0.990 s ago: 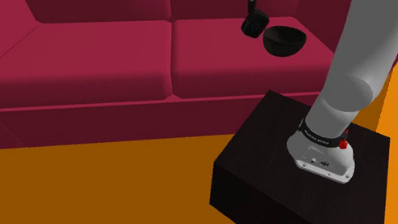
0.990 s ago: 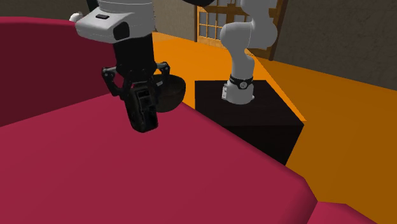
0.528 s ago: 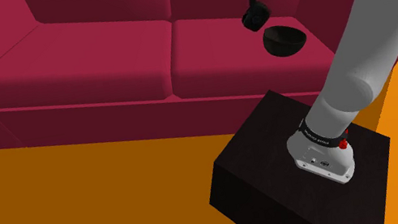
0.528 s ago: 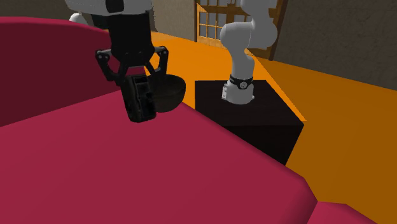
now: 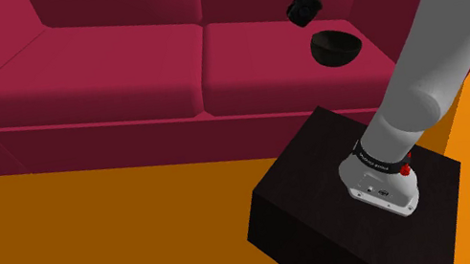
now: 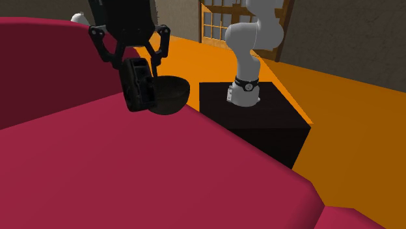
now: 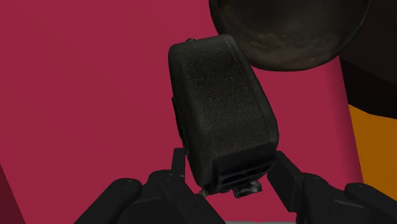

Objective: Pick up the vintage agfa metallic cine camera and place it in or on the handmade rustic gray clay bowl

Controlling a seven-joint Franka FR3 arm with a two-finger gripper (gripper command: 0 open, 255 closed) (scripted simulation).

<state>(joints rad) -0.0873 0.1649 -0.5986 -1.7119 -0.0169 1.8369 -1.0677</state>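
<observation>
1. The cine camera [image 7: 222,121] hangs in the air above the red sofa [image 5: 89,81], pinched at one end by the gripper [image 6: 133,62]. The jaws are closed part-way onto its narrow sides, with the long body jutting out beyond the fingertips.
2. First worry: the hold sits on the very end of a long body. That is a lot of overhang, and I judge a quick swing could make it pivot or slide out between the pads.
3. Next, the bowl [image 7: 286,32]. In the wrist view it lies past the camera's far end and off to one side, not under it, so letting go here would likely drop the camera onto the cushion.
4. The bowl itself is dark and round-bottomed and rests on soft upholstery. A long camera set down off-centre, or clipping the rim, could rock or tip it.
5. Now the looks: the camera is drawn near-black, with no metallic shine. It is an oblong block with rounded corners and a pebbled skin.
6. A slotted ledge crosses the gripped end, with a small pale fitting beneath it.
</observation>
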